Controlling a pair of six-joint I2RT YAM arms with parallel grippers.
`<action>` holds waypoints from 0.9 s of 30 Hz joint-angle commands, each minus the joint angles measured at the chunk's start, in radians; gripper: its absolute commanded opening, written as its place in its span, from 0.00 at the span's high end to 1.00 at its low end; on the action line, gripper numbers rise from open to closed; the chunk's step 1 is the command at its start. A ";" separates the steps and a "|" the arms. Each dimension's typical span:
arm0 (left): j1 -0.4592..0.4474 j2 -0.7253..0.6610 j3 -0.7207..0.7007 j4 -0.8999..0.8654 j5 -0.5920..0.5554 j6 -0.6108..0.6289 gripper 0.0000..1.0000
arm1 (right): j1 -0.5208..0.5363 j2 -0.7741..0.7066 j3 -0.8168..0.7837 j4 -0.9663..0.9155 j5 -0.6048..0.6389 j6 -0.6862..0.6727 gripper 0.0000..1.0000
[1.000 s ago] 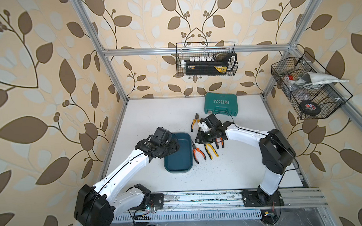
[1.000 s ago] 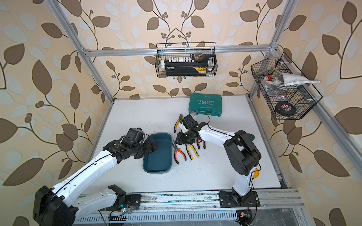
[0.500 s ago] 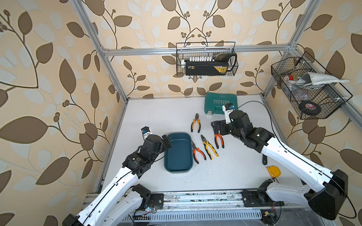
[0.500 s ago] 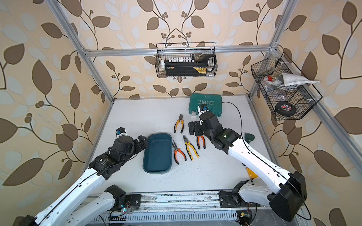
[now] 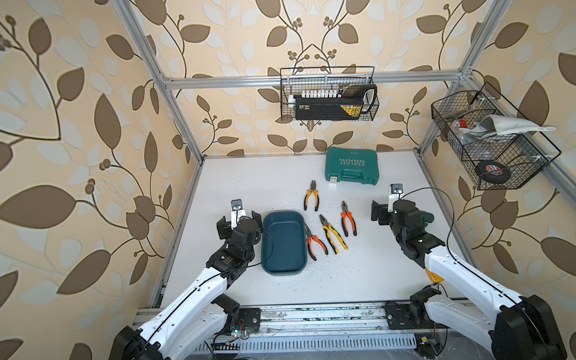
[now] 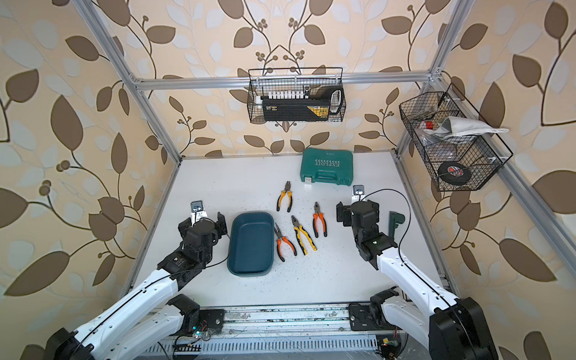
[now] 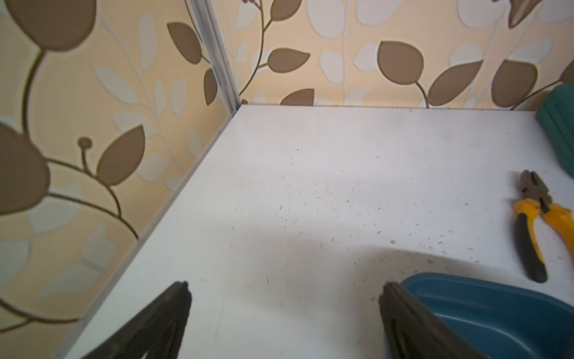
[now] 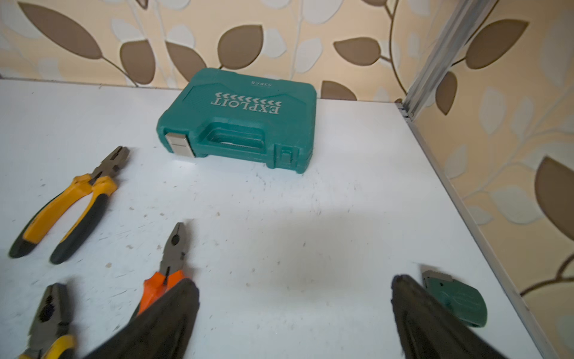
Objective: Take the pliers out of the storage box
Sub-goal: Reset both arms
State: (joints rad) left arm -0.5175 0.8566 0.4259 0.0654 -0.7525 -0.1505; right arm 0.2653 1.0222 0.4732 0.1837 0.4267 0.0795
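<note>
The dark teal storage box (image 5: 283, 214) (image 6: 250, 216) lies empty left of centre on the white table. Several pliers lie on the table to its right: long-nosed orange pliers (image 5: 313, 241), yellow-and-black pliers (image 5: 332, 233), orange pliers (image 5: 347, 218) (image 8: 169, 267), and yellow-orange pliers (image 5: 311, 195) (image 8: 71, 211) (image 7: 534, 217) further back. My left gripper (image 5: 238, 222) (image 7: 285, 286) stands open and empty just left of the box (image 7: 497, 310). Open and empty too, my right gripper (image 5: 400, 213) (image 8: 295, 281) hovers right of the pliers.
A green tool case (image 5: 351, 167) (image 8: 239, 121) sits at the back of the table. A small green utility knife (image 6: 395, 221) (image 8: 456, 301) lies by the right gripper. Black wire baskets hang on the back wall (image 5: 328, 98) and right wall (image 5: 489, 144).
The right gripper opened, left the yellow-and-black pliers on the table and drew back to the right. The left gripper came off the box's left side and drew back.
</note>
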 commanded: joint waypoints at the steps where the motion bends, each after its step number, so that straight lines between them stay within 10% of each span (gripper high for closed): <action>1: 0.061 0.022 -0.060 0.276 0.104 0.266 0.01 | -0.064 0.022 -0.085 0.256 0.014 -0.058 0.01; 15: 0.361 0.282 -0.151 0.589 0.392 0.240 0.01 | -0.142 0.400 -0.204 0.780 0.060 -0.029 0.01; 27: 0.553 0.527 -0.121 0.749 0.646 0.095 0.01 | -0.175 0.494 -0.135 0.720 -0.083 -0.052 0.01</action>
State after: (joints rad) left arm 0.0208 1.3651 0.2661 0.7357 -0.1722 -0.0261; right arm 0.0933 1.5139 0.3168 0.8841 0.3653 0.0292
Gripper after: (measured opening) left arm 0.987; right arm 0.993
